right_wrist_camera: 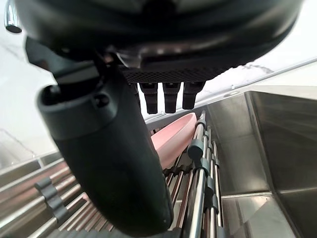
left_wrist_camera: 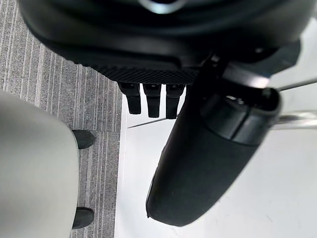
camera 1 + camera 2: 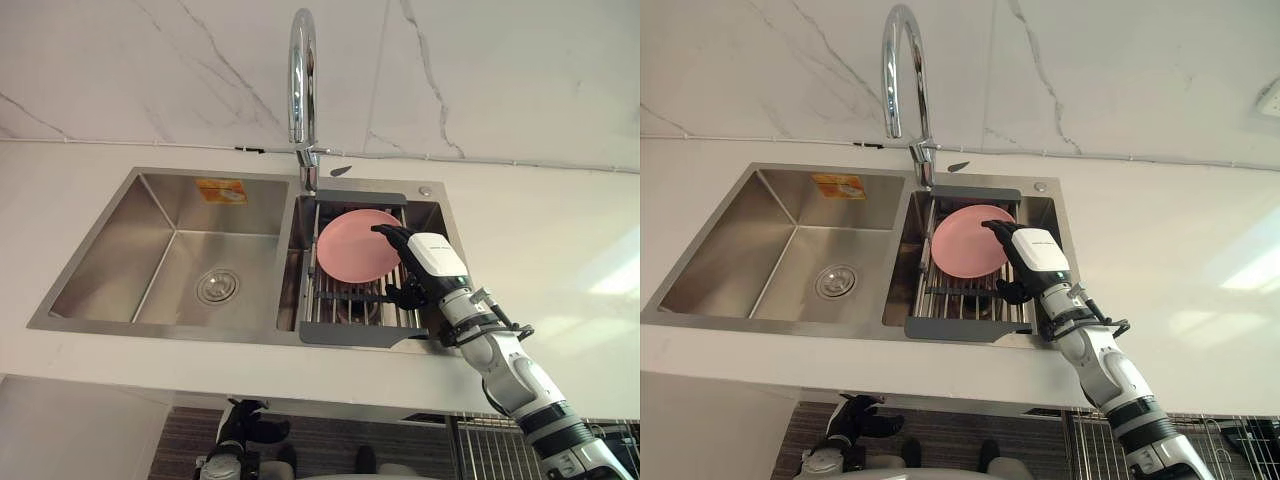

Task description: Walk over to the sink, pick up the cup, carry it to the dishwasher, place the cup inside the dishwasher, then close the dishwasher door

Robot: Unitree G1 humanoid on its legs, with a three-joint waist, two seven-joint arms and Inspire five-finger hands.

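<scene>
Sink [image 3: 150, 215]: double steel basin in the white bench [image 3: 560, 240]; faucet [image 3: 302, 70] at 12 o'clock.
Plate [image 3: 350, 248]: pink, roughly flat in the grey rack [image 3: 350, 335] over the right basin.
Right hand [image 3: 430, 262]: in from 5 o'clock, fingers straight, holding nothing, tips at the plate's 3 o'clock rim; contact unclear.
Left hand [image 3: 855, 420]: fingers relaxed, at 7 o'clock below the bench edge.
Sticker [image 3: 221, 190]: orange-yellow, on the left basin's back wall; print unreadable.
Cup: place cannot be told.
</scene>
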